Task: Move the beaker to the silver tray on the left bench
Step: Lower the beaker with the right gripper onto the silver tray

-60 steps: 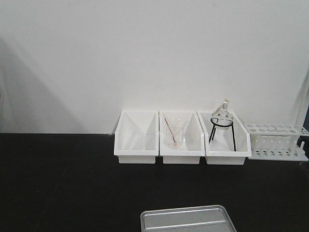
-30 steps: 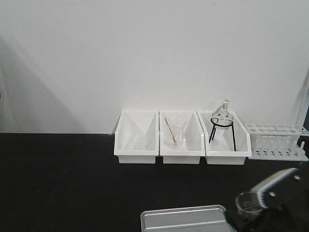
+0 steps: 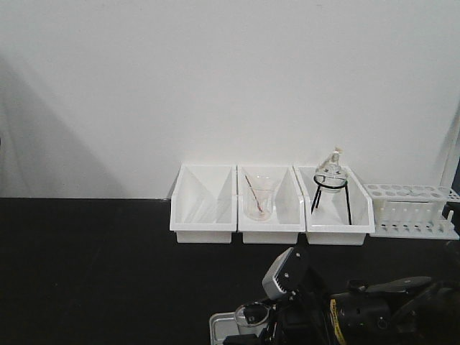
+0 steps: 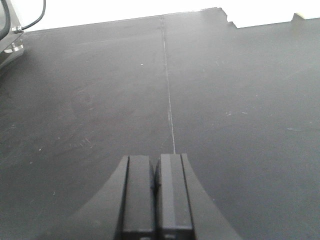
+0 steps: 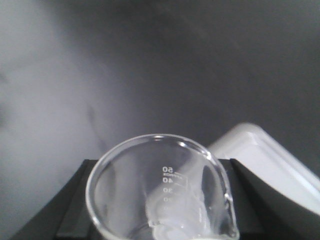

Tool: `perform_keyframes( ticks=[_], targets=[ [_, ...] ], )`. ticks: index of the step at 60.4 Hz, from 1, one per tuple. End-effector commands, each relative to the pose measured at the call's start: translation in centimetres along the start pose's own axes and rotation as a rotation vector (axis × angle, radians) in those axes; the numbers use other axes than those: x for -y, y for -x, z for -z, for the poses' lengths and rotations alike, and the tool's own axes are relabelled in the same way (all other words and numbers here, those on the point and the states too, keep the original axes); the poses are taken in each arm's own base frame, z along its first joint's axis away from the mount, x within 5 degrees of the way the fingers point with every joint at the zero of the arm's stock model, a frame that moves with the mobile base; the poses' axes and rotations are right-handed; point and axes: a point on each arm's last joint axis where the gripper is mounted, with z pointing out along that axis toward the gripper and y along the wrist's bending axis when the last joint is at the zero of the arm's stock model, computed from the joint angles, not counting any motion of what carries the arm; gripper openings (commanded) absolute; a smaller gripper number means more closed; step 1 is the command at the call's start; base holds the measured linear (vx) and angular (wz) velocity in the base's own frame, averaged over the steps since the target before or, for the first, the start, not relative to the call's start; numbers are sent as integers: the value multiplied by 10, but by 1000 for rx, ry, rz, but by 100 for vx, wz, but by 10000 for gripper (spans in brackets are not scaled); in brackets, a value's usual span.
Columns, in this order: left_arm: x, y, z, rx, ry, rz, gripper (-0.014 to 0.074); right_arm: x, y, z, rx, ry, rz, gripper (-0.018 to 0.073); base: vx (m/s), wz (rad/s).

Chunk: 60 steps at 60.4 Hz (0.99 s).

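One beaker (image 5: 160, 187) sits in the right hand (image 5: 162, 212), seemingly over the silver tray (image 5: 272, 162)

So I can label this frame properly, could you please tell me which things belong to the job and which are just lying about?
In the job: beaker, held in the right claw; silver tray; left bench.

Lying about: three white bins; larger beaker with reddish rod; flask on tripod; test-tube rack; shut left claw.

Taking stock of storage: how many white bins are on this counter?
3, side by side at the wall: the left bin looks empty, the middle bin holds a larger beaker, the right bin a flask on a tripod. None seems hidden.
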Motion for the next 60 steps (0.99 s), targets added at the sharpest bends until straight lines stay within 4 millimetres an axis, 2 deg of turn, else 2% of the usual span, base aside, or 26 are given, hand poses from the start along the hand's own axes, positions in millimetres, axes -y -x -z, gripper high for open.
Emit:
perform_keyframes(
  ticks=[1,9,15,19,28,36,37,40,60],
  targets=[
    [1,1,-2,63,-6,3,1,7,34,20,253,-20,15,-11,0,0],
    [1,1,-2,63,-6,3,1,30,29,43,485,-96,-146,-11,0,0],
    [1,1,-2,63,-6,3,1,48,4,60,676,-170,-278,-11,0,0],
    [1,1,-2,63,-6,3,1,53,-15,63,729,-221,-296,-11,0,0],
    [1,1,-2,63,-6,3,1,50,-51,46,623,-277,-203,-11,0,0],
    [1,1,-2,63,-6,3,1,42,-66,25,537,-241,-99,-11,0,0],
    [1,1,-2,63,-6,3,1,40,-71,15,515,-254,-51,-11,0,0],
    [1,1,-2,63,-6,3,1,40,-75,11,504,-263,-32,-11,0,0],
    [1,1,-2,63,-6,3,1,53,-112,-4,435,-361,-105,5,0,0]
  ],
)
